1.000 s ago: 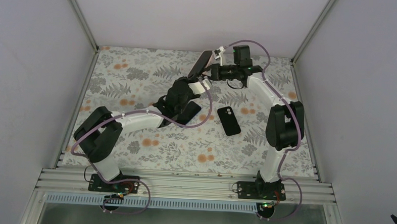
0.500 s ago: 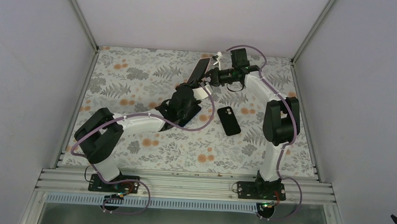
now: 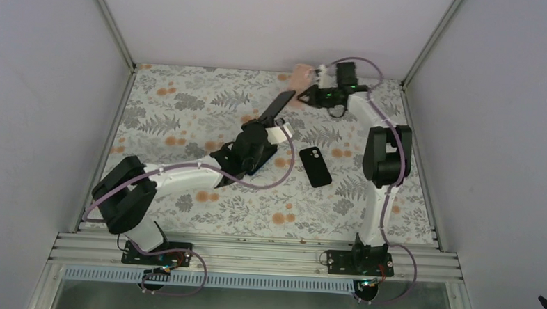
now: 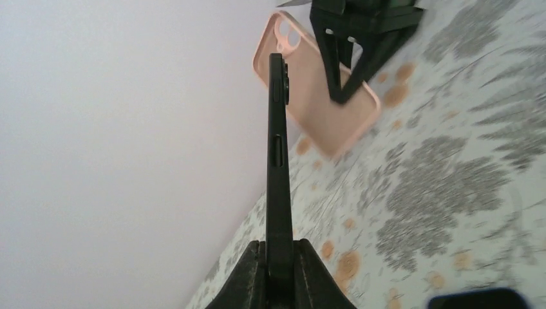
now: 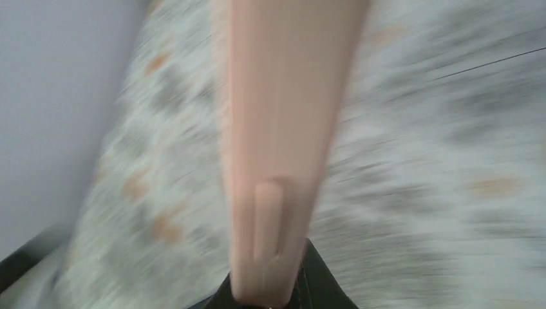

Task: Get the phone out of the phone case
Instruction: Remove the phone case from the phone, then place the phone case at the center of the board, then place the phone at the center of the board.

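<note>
The black phone (image 3: 277, 107) is bare and held tilted up above the mat by my left gripper (image 3: 264, 125), which is shut on its lower end. In the left wrist view the phone (image 4: 278, 161) stands edge-on between the fingers of my left gripper (image 4: 279, 273). The salmon-pink phone case (image 3: 302, 77) is apart from the phone, near the back wall, held by my right gripper (image 3: 309, 94). The case (image 4: 322, 90) shows its camera cut-out behind the phone. In the blurred right wrist view the case (image 5: 283, 129) sits in my shut right gripper (image 5: 273, 297).
A black slab with a camera cut-out (image 3: 315, 166) lies flat on the floral mat (image 3: 189, 102) right of centre; its corner shows in the left wrist view (image 4: 476, 299). White walls and metal posts enclose the back and sides.
The pink case has come off the phone: my right gripper has pulled it away to the right and lower. My left gripper has drawn the bare phone slightly down and nearer.
</note>
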You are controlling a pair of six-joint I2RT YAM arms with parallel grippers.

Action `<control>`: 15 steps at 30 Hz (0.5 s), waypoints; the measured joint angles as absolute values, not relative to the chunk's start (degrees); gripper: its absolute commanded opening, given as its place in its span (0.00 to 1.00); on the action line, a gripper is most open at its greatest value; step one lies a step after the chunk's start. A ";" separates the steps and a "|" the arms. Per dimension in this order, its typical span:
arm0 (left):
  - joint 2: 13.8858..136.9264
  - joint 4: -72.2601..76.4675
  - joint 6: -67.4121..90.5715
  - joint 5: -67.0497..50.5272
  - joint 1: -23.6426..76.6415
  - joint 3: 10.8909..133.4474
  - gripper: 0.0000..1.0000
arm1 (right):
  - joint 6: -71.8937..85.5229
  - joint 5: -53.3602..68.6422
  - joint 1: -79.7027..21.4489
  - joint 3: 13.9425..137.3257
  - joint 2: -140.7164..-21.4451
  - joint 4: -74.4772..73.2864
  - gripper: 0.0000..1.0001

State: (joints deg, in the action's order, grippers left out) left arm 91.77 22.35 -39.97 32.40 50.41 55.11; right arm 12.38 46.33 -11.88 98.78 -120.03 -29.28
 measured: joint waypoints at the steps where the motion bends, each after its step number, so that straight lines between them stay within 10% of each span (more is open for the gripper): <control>1: 90.80 22.28 -40.42 32.42 51.53 54.63 0.02 | 12.16 43.42 -9.52 99.72 -121.45 -27.53 0.04; 15: 89.43 28.51 -49.28 32.77 54.50 48.86 0.02 | 10.39 34.83 -0.49 102.61 -125.43 -23.83 0.04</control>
